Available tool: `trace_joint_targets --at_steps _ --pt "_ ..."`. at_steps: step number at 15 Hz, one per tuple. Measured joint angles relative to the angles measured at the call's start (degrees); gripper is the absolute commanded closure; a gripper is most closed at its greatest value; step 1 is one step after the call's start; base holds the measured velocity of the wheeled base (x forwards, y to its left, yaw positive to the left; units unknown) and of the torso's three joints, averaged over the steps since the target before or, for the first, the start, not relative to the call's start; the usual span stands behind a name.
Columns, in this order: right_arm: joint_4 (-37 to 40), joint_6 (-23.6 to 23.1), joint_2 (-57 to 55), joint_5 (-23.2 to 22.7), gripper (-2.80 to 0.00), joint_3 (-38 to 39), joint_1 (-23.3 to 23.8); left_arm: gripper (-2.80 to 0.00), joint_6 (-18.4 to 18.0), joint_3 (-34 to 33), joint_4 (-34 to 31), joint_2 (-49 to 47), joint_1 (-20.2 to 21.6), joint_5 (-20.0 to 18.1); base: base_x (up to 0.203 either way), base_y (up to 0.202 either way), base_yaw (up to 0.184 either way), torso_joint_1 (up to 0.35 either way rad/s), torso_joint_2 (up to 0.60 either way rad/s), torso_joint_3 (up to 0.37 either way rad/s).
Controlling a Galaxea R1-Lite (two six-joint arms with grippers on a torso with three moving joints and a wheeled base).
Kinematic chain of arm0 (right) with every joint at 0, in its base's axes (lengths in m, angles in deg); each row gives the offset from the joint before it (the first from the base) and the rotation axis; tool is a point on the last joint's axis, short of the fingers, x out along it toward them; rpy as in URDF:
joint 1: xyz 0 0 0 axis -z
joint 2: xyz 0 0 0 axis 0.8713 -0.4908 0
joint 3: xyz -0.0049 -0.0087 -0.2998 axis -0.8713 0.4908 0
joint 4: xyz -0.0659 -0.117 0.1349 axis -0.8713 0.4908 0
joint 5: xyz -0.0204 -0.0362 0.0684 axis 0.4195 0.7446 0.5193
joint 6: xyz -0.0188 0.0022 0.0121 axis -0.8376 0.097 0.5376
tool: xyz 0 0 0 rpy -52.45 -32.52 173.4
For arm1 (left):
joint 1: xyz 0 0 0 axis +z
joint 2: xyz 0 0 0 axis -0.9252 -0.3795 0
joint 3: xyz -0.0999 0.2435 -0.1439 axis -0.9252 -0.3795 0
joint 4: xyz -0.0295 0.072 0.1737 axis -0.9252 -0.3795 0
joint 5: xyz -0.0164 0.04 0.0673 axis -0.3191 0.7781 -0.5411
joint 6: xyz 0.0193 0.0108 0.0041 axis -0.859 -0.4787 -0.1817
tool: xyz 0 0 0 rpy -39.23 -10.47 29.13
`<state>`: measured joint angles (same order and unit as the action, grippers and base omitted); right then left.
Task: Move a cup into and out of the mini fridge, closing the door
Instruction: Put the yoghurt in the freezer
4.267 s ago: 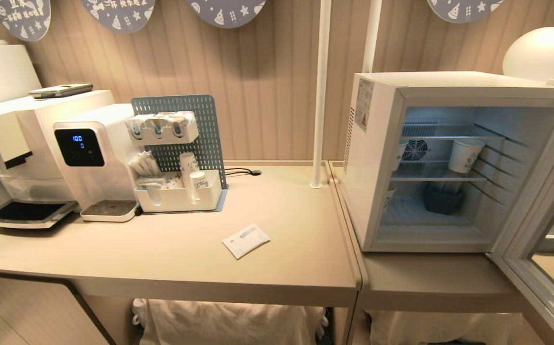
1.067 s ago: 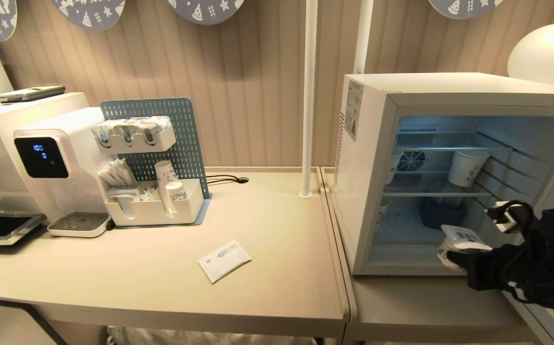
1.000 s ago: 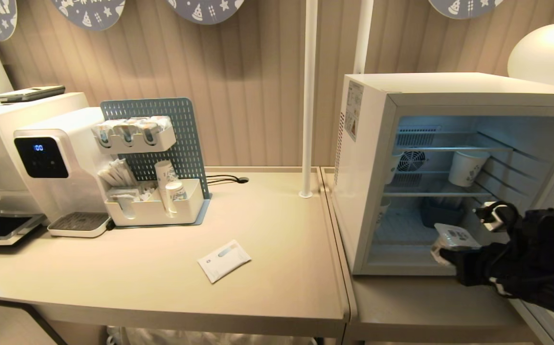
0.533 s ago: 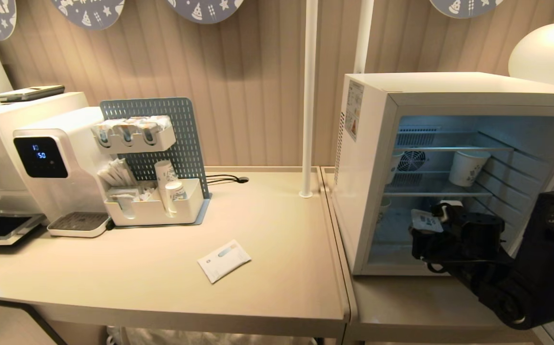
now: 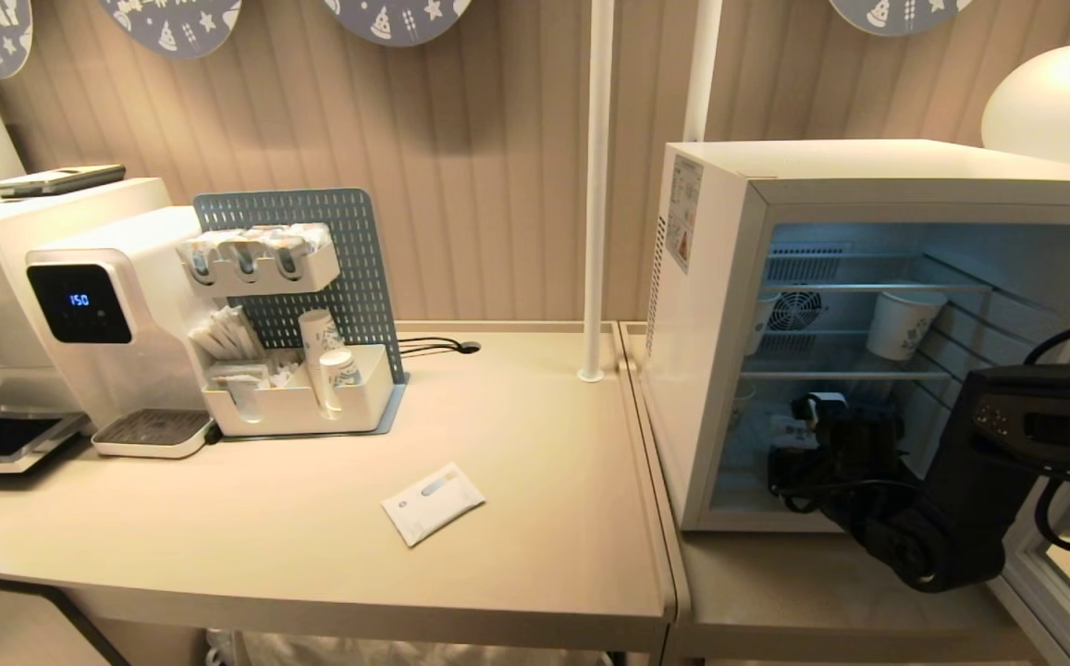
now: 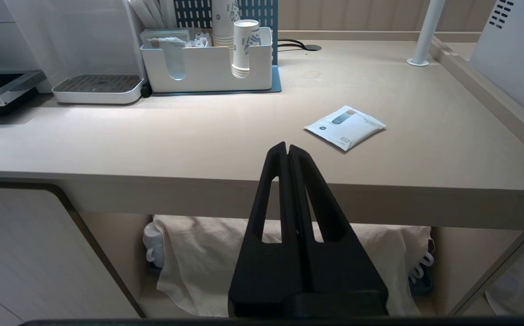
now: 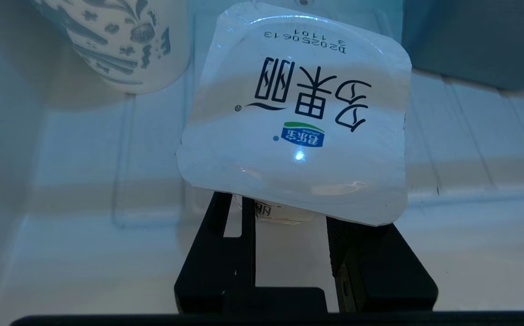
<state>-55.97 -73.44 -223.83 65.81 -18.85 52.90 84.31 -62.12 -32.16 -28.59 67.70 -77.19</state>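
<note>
The white mini fridge [image 5: 710,277] stands on the right counter with its door [image 5: 1066,615] swung wide open at the right edge. My right gripper [image 5: 798,453] reaches into the bottom compartment, shut on the cup [image 5: 789,430]. The cup is a small tub with a squarish white foil lid [image 7: 295,113], held by its sides just above the fridge floor; the lid hides the gripper's [image 7: 289,213] fingertips. My left gripper [image 6: 287,147] is shut and empty, parked low in front of the table's edge, outside the head view.
A blue-printed paper cup [image 7: 126,45] stands on the fridge floor beside the held tub, and a dark grey-blue box [image 7: 479,40] sits at the back. Another paper cup [image 5: 900,324] is on the wire shelf above. A white sachet [image 5: 433,502] lies on the table.
My right arm has carried the cup from the fridge's front opening deeper into the bottom compartment, toward its left. Before that, the head view shifted as the camera moved.
</note>
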Motion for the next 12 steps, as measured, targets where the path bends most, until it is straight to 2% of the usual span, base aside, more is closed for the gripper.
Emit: trace_joint_targets --at_steps 6,12 --pt "6.1 0.2 -1.6 0.0 0.0 -4.9 0.5 0.0 0.0 0.0 0.0 0.0 0.0 0.0 0.0 0.0 0.0 0.0 0.0 0.0" --pt "6.8 0.3 -2.2 0.7 0.0 -5.8 0.6 0.0 0.0 0.0 0.0 0.0 0.0 0.0 0.0 0.0 0.0 0.0 0.0 0.0"
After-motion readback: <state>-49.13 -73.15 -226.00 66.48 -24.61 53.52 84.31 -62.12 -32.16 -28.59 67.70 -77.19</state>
